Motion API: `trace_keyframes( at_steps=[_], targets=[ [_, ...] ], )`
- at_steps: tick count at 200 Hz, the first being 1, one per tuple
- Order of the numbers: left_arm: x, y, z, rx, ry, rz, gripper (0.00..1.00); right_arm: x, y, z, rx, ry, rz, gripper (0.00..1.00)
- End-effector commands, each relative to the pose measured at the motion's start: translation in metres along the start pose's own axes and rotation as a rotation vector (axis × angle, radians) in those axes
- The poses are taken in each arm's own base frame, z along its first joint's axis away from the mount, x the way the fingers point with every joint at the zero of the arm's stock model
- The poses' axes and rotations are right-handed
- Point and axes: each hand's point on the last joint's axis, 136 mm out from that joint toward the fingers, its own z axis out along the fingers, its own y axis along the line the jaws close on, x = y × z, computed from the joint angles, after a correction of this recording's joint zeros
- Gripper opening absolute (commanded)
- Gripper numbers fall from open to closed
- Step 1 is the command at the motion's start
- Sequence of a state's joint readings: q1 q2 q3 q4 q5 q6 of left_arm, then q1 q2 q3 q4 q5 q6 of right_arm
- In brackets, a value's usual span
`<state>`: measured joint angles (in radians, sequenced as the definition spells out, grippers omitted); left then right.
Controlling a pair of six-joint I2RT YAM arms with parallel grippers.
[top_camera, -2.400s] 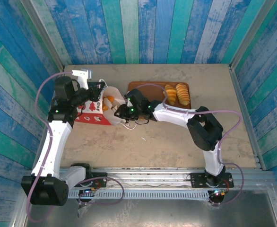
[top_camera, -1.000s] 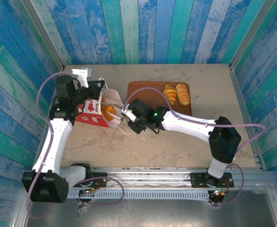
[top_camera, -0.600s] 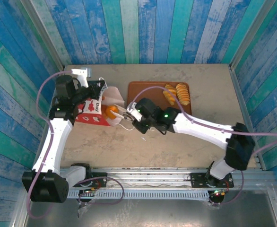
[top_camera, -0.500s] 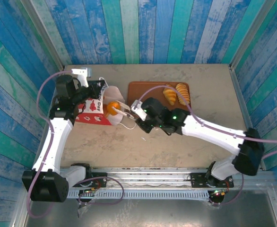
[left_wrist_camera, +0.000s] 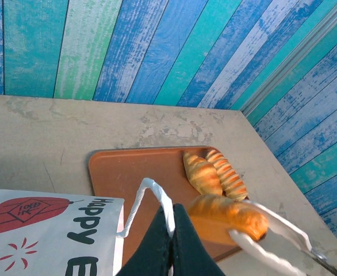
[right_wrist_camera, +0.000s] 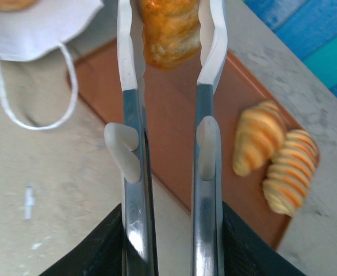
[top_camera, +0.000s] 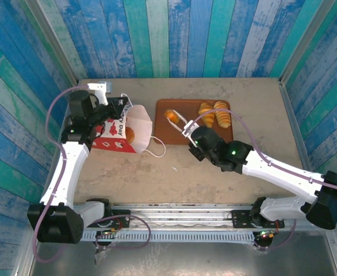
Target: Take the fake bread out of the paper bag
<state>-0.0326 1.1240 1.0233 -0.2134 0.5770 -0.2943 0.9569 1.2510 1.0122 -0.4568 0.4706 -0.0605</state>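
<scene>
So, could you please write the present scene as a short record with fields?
left tool: shut on the cord handle of the paper bag
right tool: shut on the held bread, over the tray
on tray: croissant and ridged loaf, side by side
bag: lying on its side, mouth toward the tray
in bag: another bread visible at the mouth

The paper bag (top_camera: pixel 141 122) hides most of the bread (top_camera: pixel 130 136) inside, and the right wrist view's top edge crops the held pastry (right_wrist_camera: pixel 169 31).
</scene>
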Motion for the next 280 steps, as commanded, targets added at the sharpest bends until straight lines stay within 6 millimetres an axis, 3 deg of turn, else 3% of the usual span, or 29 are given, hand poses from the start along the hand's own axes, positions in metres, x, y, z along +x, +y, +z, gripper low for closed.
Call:
trace_keyframes(
  at_steps=[1, 54, 112, 142, 172, 280],
  targets=[
    [-0.014, -0.004, -0.001, 0.006, -0.040, 0.019, 0.00, 0.000, -0.022, 0.011, 0.109, 0.029, 0.006, 0.39],
    [-0.015, -0.005, -0.006, 0.001, -0.048, 0.027, 0.00, 0.007, -0.030, 0.045, 0.218, 0.146, -0.114, 0.39],
    [-0.014, -0.005, -0.005, 0.004, -0.046, 0.025, 0.00, 0.026, 0.002, 0.073, 0.105, 0.221, -0.213, 0.41],
    [-0.015, -0.005, -0.004, 0.005, -0.045, 0.026, 0.00, 0.038, 0.022, 0.070, -0.015, 0.251, -0.213, 0.44],
    [-0.013, -0.005, -0.003, 0.008, -0.043, 0.026, 0.00, 0.049, 0.027, 0.065, -0.051, 0.279, -0.207, 0.45],
    [-0.012, -0.006, -0.002, 0.021, -0.039, 0.026, 0.00, 0.076, 0.008, 0.042, 0.006, 0.387, -0.136, 0.47]
  ],
)
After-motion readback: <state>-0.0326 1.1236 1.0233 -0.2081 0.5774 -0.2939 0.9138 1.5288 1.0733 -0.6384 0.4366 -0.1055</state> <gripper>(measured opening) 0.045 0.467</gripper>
